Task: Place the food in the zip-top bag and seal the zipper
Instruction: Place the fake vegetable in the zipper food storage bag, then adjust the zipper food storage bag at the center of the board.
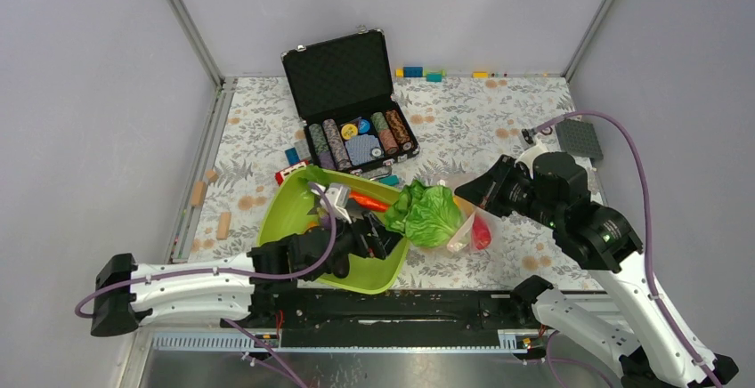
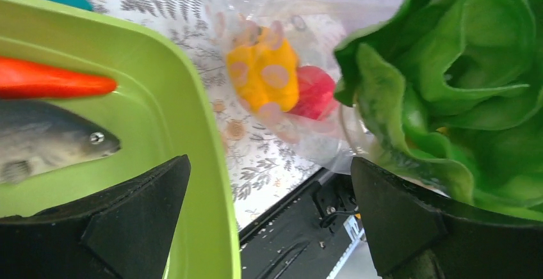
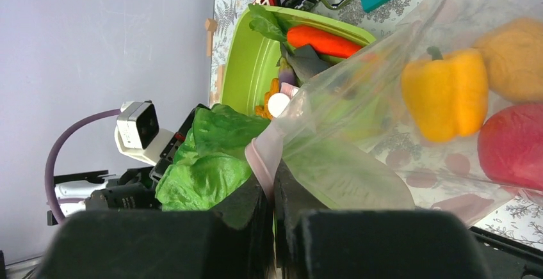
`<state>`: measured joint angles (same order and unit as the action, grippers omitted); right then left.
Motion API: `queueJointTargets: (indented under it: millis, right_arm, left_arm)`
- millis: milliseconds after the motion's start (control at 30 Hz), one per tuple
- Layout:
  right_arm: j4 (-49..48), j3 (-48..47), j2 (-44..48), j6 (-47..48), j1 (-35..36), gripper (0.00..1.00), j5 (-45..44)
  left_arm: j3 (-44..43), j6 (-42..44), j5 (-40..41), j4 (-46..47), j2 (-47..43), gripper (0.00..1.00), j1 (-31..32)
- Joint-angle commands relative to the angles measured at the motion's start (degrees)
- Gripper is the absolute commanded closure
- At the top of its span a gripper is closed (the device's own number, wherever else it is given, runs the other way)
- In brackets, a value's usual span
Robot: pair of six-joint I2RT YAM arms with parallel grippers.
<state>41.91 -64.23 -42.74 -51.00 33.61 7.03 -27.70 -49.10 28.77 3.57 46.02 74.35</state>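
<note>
The clear zip-top bag (image 1: 463,232) lies right of the lime-green tray (image 1: 285,210). Inside it are a yellow pepper (image 3: 445,93), a red apple (image 3: 512,144) and an orange fruit (image 3: 512,48). My right gripper (image 3: 274,183) is shut on the bag's mouth edge, on the pinkish zipper strip (image 3: 259,157), holding it up. The green lettuce (image 1: 432,214) sits at the bag's mouth, partly in it. My left gripper (image 2: 269,160) is wide open and empty over the tray's right rim, the lettuce (image 2: 461,87) beside its right finger (image 2: 410,221). An orange carrot (image 2: 51,79) and a grey fish (image 2: 51,141) lie in the tray.
An open black case (image 1: 352,94) of poker chips stands behind the tray. Small coloured blocks (image 1: 423,73) lie along the far wall. A grey plate (image 1: 579,137) is at the far right. Wooden pegs (image 1: 198,194) lie left of the tray.
</note>
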Motion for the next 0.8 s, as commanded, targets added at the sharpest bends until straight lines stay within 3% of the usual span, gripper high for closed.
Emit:
queueJointTargets:
  millis: [0,233,400,633,767]
  right_arm:
    - [-5.21,0.16,0.3,-1.97,-0.36,0.93,3.12]
    - [-5.37,1.11,-1.08,-1.47,-0.36,0.93,7.72]
    - [-7.32,1.56,-0.72,-2.14,-0.29,0.93,8.9]
    - [-7.44,0.35,0.16,-3.15,-0.32,0.94,6.64]
    - [-9.85,0.98,0.25,-5.19,-0.3,0.94,6.65]
  left_arm:
    - [-3.77,2.34,-6.63,12.85,3.66,0.01,-0.19]
    - [-11.22,6.77,-10.45,14.79,10.21,0.01,-0.29]
    - [-13.64,5.45,-10.12,13.18,14.25,0.02,-0.33]
    - [-15.73,4.29,-5.84,6.95,16.83,0.18,-0.34]
    - [-15.33,3.28,-5.57,7.3,17.82,0.21,-0.32]
